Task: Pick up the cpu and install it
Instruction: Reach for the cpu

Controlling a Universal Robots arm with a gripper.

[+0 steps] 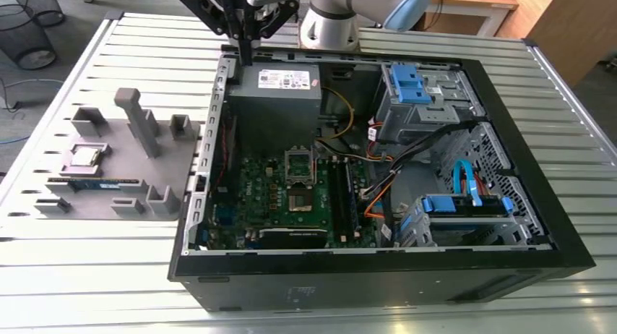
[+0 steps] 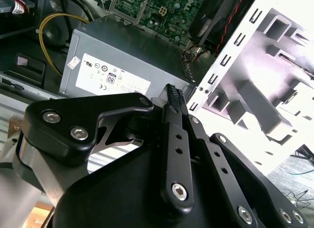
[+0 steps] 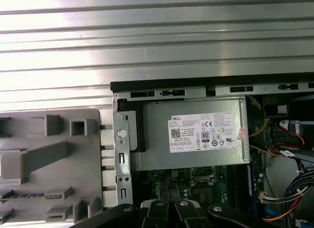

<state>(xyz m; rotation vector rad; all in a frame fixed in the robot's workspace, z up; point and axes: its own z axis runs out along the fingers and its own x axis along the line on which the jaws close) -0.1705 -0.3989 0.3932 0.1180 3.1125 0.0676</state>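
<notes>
The cpu [image 1: 85, 156], a small square chip with a silver top, lies in a recess on the grey fixture plate [image 1: 178, 160] at the exterior view's left, beside the open computer case [image 1: 386, 276]. My gripper [image 1: 247, 57] hangs high over the case's far left corner, above the grey power supply [image 1: 274, 84], well apart from the cpu. Its black fingers [image 2: 172, 98] stand together with nothing between them, and their bases [image 3: 158, 206] show in the first wrist view. The motherboard's open socket [image 1: 300, 163] sits mid-case.
A blue-green memory stick [image 1: 97, 183] lies on the fixture plate below the cpu, among upright grey blocks [image 1: 138, 121]. Cables and blue drive bays [image 1: 417, 84] crowd the case's right side. The case stands on a ribbed metal table [image 1: 87, 276].
</notes>
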